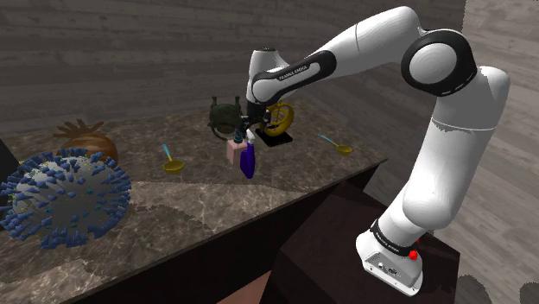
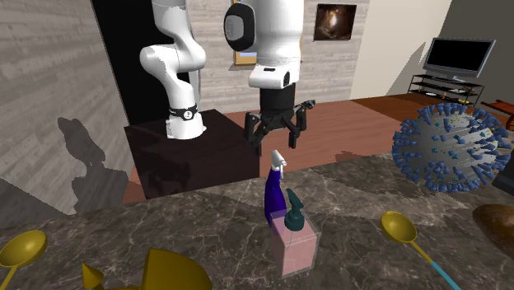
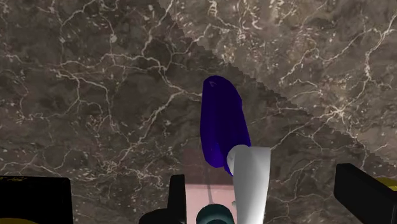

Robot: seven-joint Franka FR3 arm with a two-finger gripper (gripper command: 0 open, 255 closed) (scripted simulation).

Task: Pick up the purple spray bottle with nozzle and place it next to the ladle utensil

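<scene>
The purple spray bottle (image 2: 273, 196) stands on the dark marbled worktop (image 2: 165, 231), near the middle of the second exterior view. Its long axis runs close to vertical. Its white nozzle (image 2: 278, 161) is at the top, pointing up toward the hand (image 2: 276, 147), and its base is on the stone. In the shoulder view the bottle (image 1: 248, 161) sits just left of the frame's centre, directly under the hand (image 1: 245, 131). In the wrist view, looking down the bottle's length, the white nozzle (image 3: 251, 181) is nearest the camera and the purple body (image 3: 221, 124) runs away toward the worktop. The hand (image 3: 262, 184) is spread wide and holds nothing. Its 2 black fingers (image 3: 359, 191) stand either side of the nozzle, with a gap showing on each side. A pink see-through dispenser (image 2: 298, 247) with a teal pump stands just beside the bottle, lower in the second exterior view. A ladle (image 2: 402, 229) with a yellow bowl and teal handle lies toward that view's lower right, apart from the bottle. A second ladle (image 2: 21, 247) lies at the lower left. In the shoulder view the 2 ladles lie left of centre (image 1: 171, 163) and right of centre (image 1: 339, 147). A blue spiky ball (image 1: 65, 194) sits at the shoulder view's left edge.
</scene>
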